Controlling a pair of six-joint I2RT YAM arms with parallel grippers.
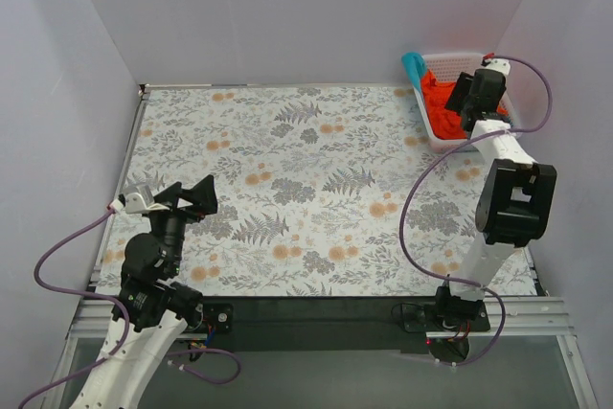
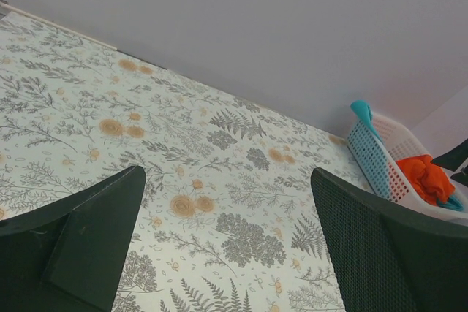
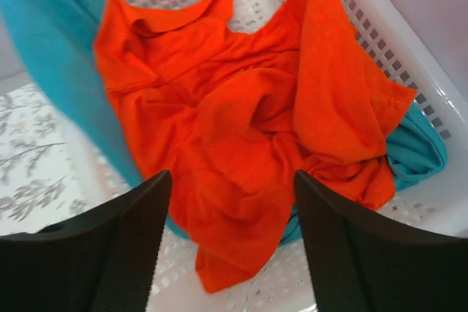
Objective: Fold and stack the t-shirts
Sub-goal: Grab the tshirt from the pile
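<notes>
A crumpled orange t-shirt [image 3: 241, 122] lies in a white plastic basket [image 3: 409, 42] on top of a teal t-shirt [image 3: 51, 42]. The basket [image 1: 436, 136] stands at the table's far right corner, with the orange shirt [image 1: 442, 102] and teal shirt [image 1: 414, 66] showing in it. My right gripper [image 3: 232, 180] is open and hovers just above the orange shirt, over the basket [image 1: 469, 93]. My left gripper [image 1: 192, 196] is open and empty above the table's near left part. In the left wrist view the left gripper [image 2: 228, 180] faces the basket [image 2: 380, 158] across the table.
The table is covered by a floral-print cloth [image 1: 306, 179]. White walls close in the back and both sides. A purple cable [image 1: 421, 189] loops from the right arm over the table's right side.
</notes>
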